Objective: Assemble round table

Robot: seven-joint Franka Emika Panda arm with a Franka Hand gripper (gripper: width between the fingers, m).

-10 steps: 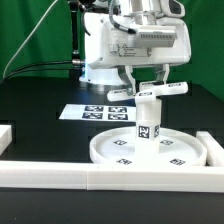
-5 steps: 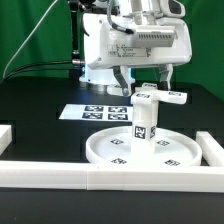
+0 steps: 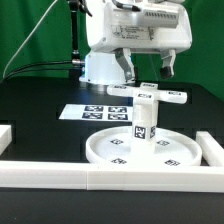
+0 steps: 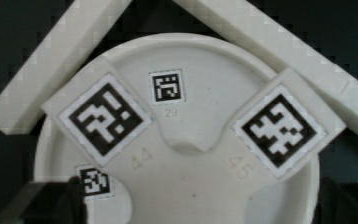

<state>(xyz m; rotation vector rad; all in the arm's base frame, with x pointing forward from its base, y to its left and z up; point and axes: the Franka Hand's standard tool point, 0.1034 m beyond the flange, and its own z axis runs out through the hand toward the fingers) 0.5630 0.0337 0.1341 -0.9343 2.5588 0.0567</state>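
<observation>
White plastic disc (image 3: 178,153) lies flat on the black counter (image 3: 40,115), tucked near the corner of the border rails (image 3: 60,173). The short leg (image 3: 146,126) stands upright at its middle, and the cross-shaped foot (image 3: 166,96) sits on the leg's top, its arms roughly level. The claw (image 3: 146,68) hangs just above the foot, fingers spread and nothing between them. The marker board (image 3: 95,112) lies behind the disc, apart from it.

Whether the foot is fastened to the leg, or only perched there, cannot be told; the wrist view looks down on the tagged faces and hides the joint. If it is loose, a descent off centre could catch one arm, tip the foot off, or lean the leg and unseat it from the disc. A twist without a firm hold could also slip.
</observation>
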